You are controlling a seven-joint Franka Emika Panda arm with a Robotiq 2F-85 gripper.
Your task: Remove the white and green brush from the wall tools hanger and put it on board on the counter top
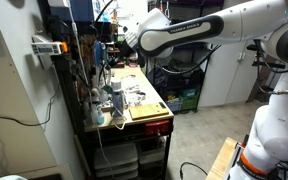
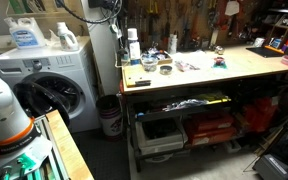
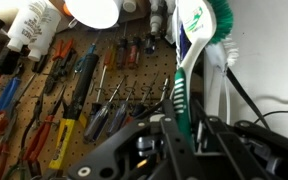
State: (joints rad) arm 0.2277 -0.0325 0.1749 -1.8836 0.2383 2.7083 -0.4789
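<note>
In the wrist view the white and green brush (image 3: 181,95) stands upright between my gripper's (image 3: 191,132) fingers, its green bristle head at the top. The gripper is shut on its ribbed handle. Behind it is the wall tools hanger (image 3: 84,90), hung with screwdrivers and pliers. In an exterior view the gripper (image 1: 127,42) is high above the near end of the counter top (image 1: 156,125), next to the hanger (image 1: 84,60). The tan board (image 1: 147,102) lies on the counter below. The hanger (image 2: 184,18) and counter top (image 2: 239,65) also show in an exterior view.
Bottles (image 1: 116,95) and small tools crowd the counter's far side near the hanger. White bottles (image 3: 29,25) show in the wrist view. A washing machine (image 2: 54,85) and a bin (image 2: 109,115) stand beside the bench. Drawers and crates sit under it.
</note>
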